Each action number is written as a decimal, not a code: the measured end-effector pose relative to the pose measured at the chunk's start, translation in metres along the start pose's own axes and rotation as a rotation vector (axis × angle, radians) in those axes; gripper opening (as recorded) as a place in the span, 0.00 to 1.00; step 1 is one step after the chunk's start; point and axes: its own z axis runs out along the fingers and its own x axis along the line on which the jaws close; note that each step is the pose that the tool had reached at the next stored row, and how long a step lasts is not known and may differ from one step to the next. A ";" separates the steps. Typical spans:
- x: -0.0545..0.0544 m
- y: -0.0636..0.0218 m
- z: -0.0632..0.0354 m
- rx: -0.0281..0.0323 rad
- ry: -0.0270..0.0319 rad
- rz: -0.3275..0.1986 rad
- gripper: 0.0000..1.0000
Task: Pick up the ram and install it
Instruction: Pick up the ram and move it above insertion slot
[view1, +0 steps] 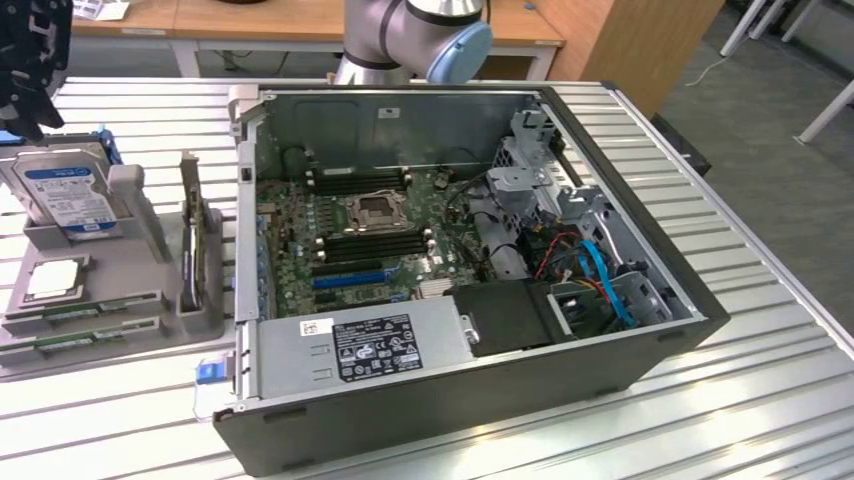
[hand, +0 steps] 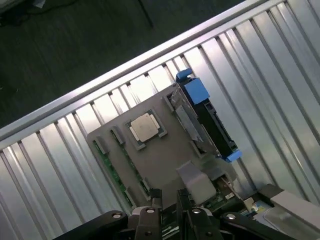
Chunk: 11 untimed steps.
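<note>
Closest to the wrist camera you have the end effector (hand: 169, 205), hanging over the grey holder tray (hand: 160, 160). You cannot tell from these pictures whether it is spread or pressed together. Below it on the tray, a square silver processor chip (hand: 144, 126) sits in its recess, and a hard drive (hand: 210, 120) with blue tabs stands on edge in its bracket.

Your ram (view1: 70, 340) is not yet lifted. It lies flat in a slot of the tray, along the tray edge nearest the exterior camera, at the exterior view's left and well apart from the motherboard (view1: 287, 200). Another green stick (view1: 56, 312) lies in the slot just beside it, between the ram and the processor chip.

You will find a dark expansion card (view1: 194, 240) standing upright on the side of the tray that faces the open computer case (view1: 441, 430). That case lies on its side on the slatted metal surface (view1: 761, 390), just beside the tray, with its open side facing up and the motherboard in plain sight. Long black memory slots (view1: 376, 243) run on both sides of the processor socket (view1: 370, 210). A grey power supply (view1: 354, 345) with a black label fills the case corner nearest the exterior camera. Behind the case you can see a grey and blue joint of the robot arm (view1: 407, 30).
</note>
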 end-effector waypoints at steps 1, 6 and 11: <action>0.000 0.0000 0.0000 -0.0001 0.0011 -0.018 0.26; 0.000 0.0000 0.0001 -0.0002 0.0066 -0.109 0.26; 0.000 0.0000 0.0000 -0.0004 0.0121 -0.200 0.26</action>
